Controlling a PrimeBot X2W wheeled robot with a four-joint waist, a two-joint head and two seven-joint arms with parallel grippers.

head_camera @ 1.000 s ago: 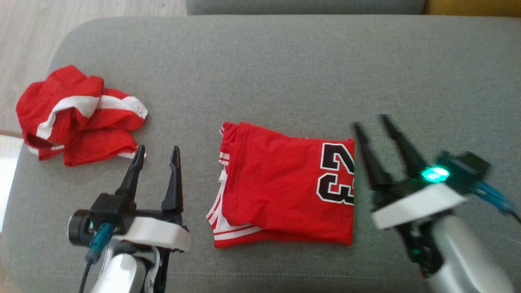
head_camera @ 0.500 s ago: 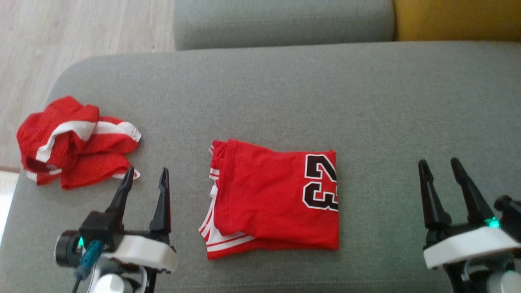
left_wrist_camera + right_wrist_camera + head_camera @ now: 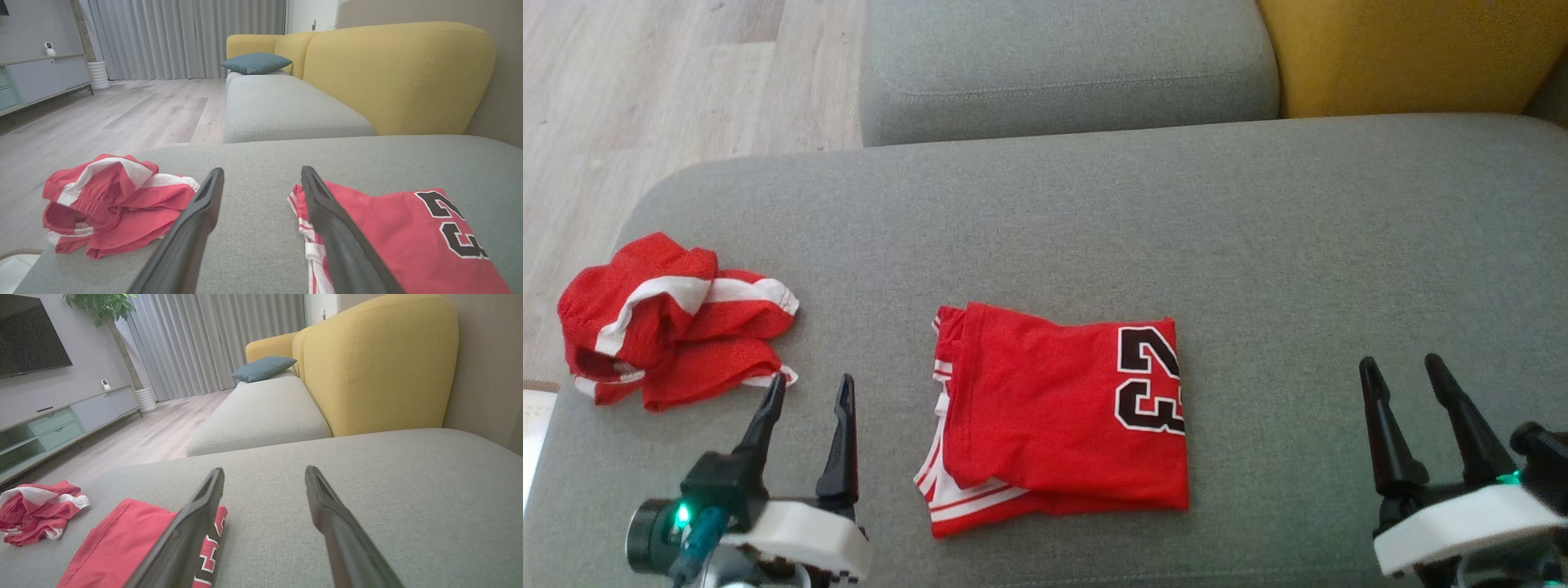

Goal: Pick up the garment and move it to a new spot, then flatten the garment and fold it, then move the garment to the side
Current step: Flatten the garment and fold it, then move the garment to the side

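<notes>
from where i stand, the job looks mostly done. the red jersey [image 3: 1062,420] lies on the grey sofa seat [image 3: 1094,220] as a tidy rectangle, layers stacked, white trim showing along its 9 o'clock edge and the black number 23 along its 3 o'clock edge. so the flattening and folding seem finished. what i judge is left is the last bit, shifting the folded jersey off to the side, since it sits near the middle of the seat, a little toward 6 o'clock.

the left pincer [image 3: 813,380] stands with its two dark fingers spread wide and nothing between them. the jersey lies at about 3 o'clock from it, near but not touching, with a strip of bare cushion between. the right pincer [image 3: 1399,362] is spread just as wide and holds nothing either. the jersey is at its 9 o'clock and well apart from it.

a crumpled pair of red shorts [image 3: 674,331] sits at roughly 10 o'clock from the left pincer, its white hem just beside the outer fingertip. whether they touch i cannot tell. the yellow backrest [image 3: 1405,49] is up at 1 o'clock, beyond the seat.
</notes>
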